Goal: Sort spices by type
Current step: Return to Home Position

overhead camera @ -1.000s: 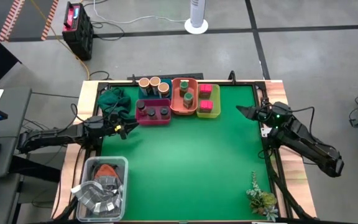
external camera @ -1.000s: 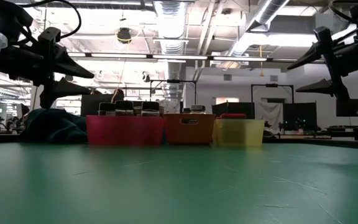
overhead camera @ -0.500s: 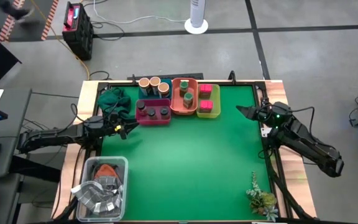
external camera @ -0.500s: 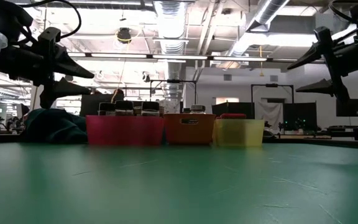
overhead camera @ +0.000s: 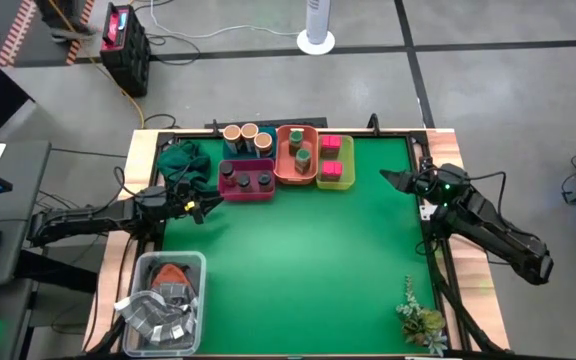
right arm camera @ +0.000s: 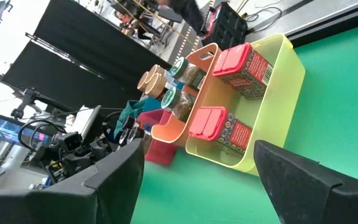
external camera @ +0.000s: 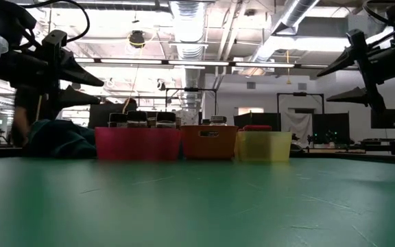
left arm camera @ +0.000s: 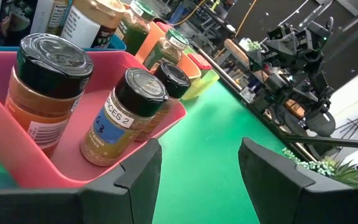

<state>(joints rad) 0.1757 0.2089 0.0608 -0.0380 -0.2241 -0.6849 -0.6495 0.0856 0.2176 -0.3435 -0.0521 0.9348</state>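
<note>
Green desk (overhead camera: 298,270): round spice jars (overhead camera: 246,181) and pink square boxes (overhead camera: 331,157) sit grouped in coloured plastic trays (overhead camera: 296,182) at the far edge. Left claw (overhead camera: 210,208) and right claw (overhead camera: 388,180) hover at opposite sides, both open, holding nothing.

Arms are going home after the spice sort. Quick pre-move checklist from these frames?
1. left gripper empty: ok, open, nothing between the fingers.
2. right gripper empty: ok, open, nothing held.
3. both grippers apart from the trays: ok, one at the left edge of the mat, the other at its right edge.
4. dark-topped jars together: ok, three in the magenta tray.
5. pink boxes together: ok, two in the yellow-green tray.
6. green-topped jars together: ok, in the orange tray.
</note>
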